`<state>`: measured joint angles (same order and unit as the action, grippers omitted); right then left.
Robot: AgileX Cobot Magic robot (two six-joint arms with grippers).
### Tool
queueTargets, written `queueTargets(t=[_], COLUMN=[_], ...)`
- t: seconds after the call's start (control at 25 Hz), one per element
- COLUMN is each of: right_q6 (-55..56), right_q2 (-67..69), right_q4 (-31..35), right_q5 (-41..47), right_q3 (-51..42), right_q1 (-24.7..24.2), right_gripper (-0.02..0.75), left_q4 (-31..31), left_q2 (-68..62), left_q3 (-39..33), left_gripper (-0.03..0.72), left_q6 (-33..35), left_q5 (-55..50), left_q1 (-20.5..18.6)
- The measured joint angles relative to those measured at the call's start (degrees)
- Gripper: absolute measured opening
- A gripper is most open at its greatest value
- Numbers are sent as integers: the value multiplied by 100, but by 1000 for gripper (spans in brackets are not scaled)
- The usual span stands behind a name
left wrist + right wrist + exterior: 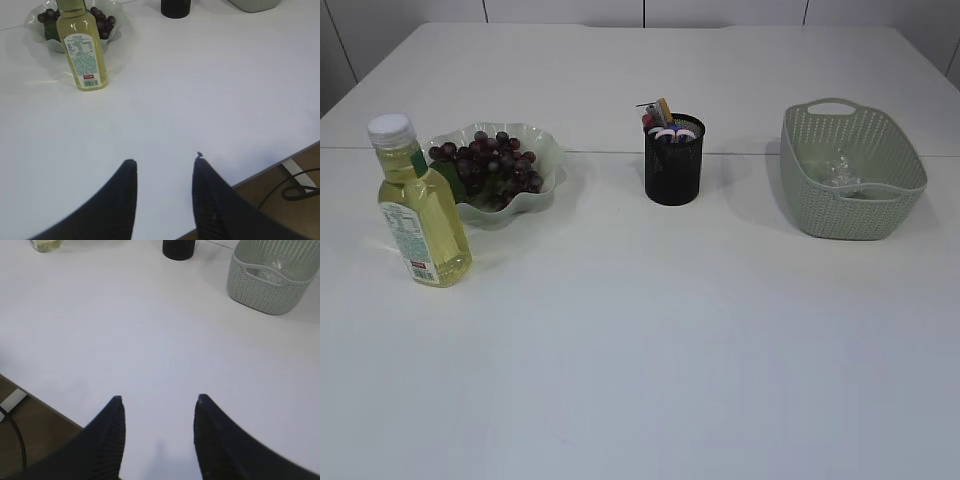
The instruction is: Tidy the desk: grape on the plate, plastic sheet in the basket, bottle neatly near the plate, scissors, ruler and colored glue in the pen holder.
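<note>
Bottle (417, 205) stands upright just in front-left of the plate (548, 152), close to its rim; can't tell whether they touch. Grapes (488, 165) sit on the plate. Pen holder (674, 162) is loaded, with scissor handles and other coloured items poking out; I can't pick out the ruler or glue individually. Basket (853, 170) has something clear and crumpled inside, likely the plastic sheet (838, 168).

Judgement: task looks essentially done; what's left is a clean retreat.

Left gripper (164, 161): fingers spread, nothing between them, hovering over bare counter (660, 340) near the front edge, well apart from the bottle. Right gripper (158, 399): fingers spread, empty, over bare counter with the basket well ahead. Neither arm shows in the exterior view.

How to finish well:
- Keep both arms low-risk, no sweep toward the bottle. It's tall and narrow, so it would tip on a light knock.
- If bottle placement needs a tidy, approach from the side at mid-body, not the cap.
- Otherwise leave everything alone.
</note>
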<state>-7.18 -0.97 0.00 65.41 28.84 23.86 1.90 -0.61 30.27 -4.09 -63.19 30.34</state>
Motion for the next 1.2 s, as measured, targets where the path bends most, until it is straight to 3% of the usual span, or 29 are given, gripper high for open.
queueTargets(t=[0.32, 0.44, 0.6, 0.76, 0.84, 0.92, 1.2], right_q6=[10, 10, 10, 10, 10, 10, 10], right_q2=[0, 0, 0, 0, 0, 0, 0], right_q4=[0, 0, 0, 0, 0, 0, 0], right_q5=[0, 0, 0, 0, 0, 0, 0], right_q3=[-10, -10, -10, -10, -10, -10, -10], right_q1=[-12, -301, -1129, -1944, -2193, -2268, -2278], right_gripper=[364, 364, 365, 365, 365, 364, 365], left_q4=[0, 0, -11, -34, -34, -34, -45], left_q2=[0, 0, 0, 0, 0, 0, 0], left_q3=[0, 0, 0, 0, 0, 0, 0], left_gripper=[247, 246, 246, 246, 246, 246, 246], left_q6=[0, 10, 10, 10, 10, 10, 10], left_q5=[0, 0, 0, 0, 0, 0, 0], left_q1=[0, -79, -818, -2017, -2648, -3021, -3130])
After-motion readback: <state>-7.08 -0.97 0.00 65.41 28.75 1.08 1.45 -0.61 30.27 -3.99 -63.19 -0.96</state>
